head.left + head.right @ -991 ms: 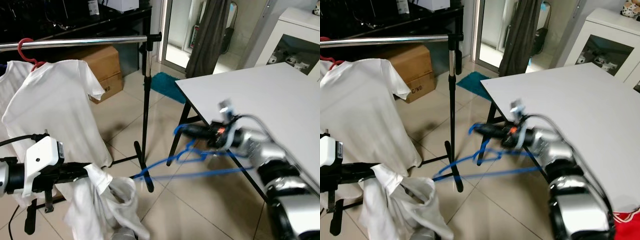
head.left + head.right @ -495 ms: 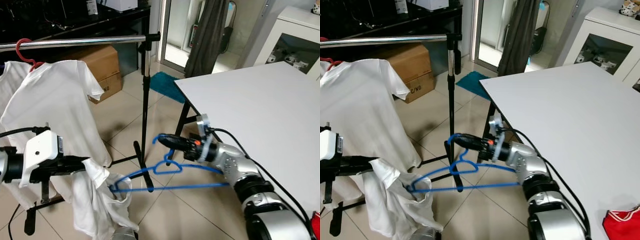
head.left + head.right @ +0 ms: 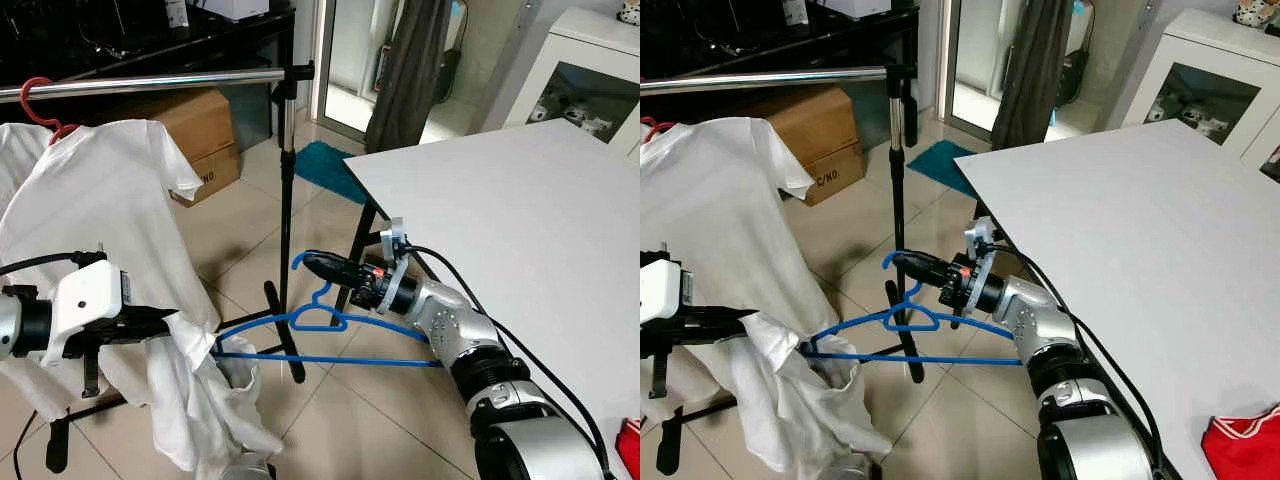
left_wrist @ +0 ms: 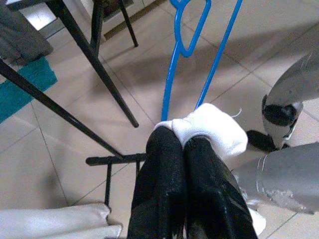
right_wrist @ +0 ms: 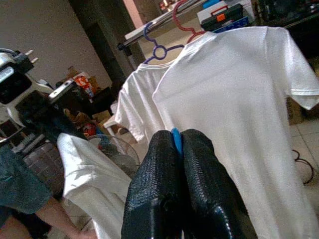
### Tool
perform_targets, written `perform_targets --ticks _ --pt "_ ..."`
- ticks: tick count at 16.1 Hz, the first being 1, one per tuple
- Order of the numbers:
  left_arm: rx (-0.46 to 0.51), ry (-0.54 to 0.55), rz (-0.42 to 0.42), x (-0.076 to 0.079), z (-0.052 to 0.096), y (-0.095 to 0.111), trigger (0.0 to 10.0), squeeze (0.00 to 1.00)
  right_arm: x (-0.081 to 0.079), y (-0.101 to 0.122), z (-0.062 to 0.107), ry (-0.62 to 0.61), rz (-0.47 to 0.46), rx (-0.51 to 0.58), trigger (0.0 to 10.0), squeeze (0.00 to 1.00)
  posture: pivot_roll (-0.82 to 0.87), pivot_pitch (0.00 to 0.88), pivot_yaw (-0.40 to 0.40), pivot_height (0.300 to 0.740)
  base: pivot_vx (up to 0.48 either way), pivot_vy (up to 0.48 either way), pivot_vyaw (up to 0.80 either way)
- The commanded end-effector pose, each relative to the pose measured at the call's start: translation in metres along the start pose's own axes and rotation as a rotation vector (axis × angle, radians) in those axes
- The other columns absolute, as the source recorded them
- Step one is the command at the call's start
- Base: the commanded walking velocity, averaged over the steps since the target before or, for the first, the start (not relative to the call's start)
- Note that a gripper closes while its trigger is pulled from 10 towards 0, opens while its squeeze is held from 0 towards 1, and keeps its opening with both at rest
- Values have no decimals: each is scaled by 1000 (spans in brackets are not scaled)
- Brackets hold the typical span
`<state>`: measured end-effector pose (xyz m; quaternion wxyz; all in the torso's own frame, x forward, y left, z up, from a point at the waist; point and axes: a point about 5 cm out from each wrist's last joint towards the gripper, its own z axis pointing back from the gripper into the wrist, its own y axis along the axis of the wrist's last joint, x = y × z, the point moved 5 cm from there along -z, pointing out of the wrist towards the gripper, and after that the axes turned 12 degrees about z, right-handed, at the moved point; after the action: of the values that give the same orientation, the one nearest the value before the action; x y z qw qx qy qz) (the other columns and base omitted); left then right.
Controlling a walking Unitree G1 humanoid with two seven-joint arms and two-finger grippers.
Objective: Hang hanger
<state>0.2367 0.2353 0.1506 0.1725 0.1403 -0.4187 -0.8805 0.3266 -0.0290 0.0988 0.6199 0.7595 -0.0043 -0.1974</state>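
A blue hanger [image 3: 335, 322] hangs level above the tiled floor. My right gripper [image 3: 312, 263] is shut on its hook, and a sliver of blue [image 5: 175, 139] shows between the closed fingers. The hanger's far tip touches a loose white shirt [image 3: 210, 395]. My left gripper [image 3: 178, 322] is shut on a fold of that shirt [image 4: 212, 130], which droops toward the floor. Behind, a metal rail [image 3: 150, 82] carries a white t-shirt [image 3: 100, 200] on a red hanger [image 3: 35, 95].
The rail's black stand pole [image 3: 284, 220] rises just behind the blue hanger. A white table [image 3: 520, 200] fills the right side. A cardboard box [image 3: 205, 130] and a teal mat [image 3: 330, 165] lie beyond. A person's arm [image 5: 30, 224] is low beside the shirts.
My right gripper has carried the blue hanger left, so its tip now meets the loose shirt. The left gripper still holds the shirt.
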Motion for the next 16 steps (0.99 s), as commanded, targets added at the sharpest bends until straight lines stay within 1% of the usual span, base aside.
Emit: perform_targets --ticks 1,4,7,9,10,11,14,16 --pt "0 1 -31 -2 0 3 10000 0 -5 -4 0 28 -8 -15 10000 0 189 0 -25 740 0 0 0" --pt "-29 -8 -64 -7 2 2 10000 0 -16 -15 -9 81 -30 -41 10000 0 186 0 -12 740 0 0 0" --pt "-50 -19 -98 -11 4 4 10000 0 -19 -20 -19 82 -51 -47 10000 0 189 0 0 740 0 0 0" --pt "-56 -20 -107 -15 5 4 10000 0 -21 -23 -29 66 -40 -50 10000 0 187 0 4 740 0 0 0" --pt "-45 -19 -120 -17 3 8 10000 0 -21 -23 -45 17 -32 -39 10000 0 188 0 3 740 0 0 0" --pt "-40 -20 -123 -18 1 9 10000 0 -22 -22 -50 8 -27 -30 10000 0 188 0 2 740 0 0 0" --pt "-21 -16 -125 -18 -4 9 10000 0 -12 -20 -58 -107 -30 -16 10000 0 186 0 -2 740 0 0 0" --pt "13 1 -129 -20 -8 13 10000 0 -6 -19 -60 -174 -63 0 10000 0 181 0 -5 740 0 0 0"
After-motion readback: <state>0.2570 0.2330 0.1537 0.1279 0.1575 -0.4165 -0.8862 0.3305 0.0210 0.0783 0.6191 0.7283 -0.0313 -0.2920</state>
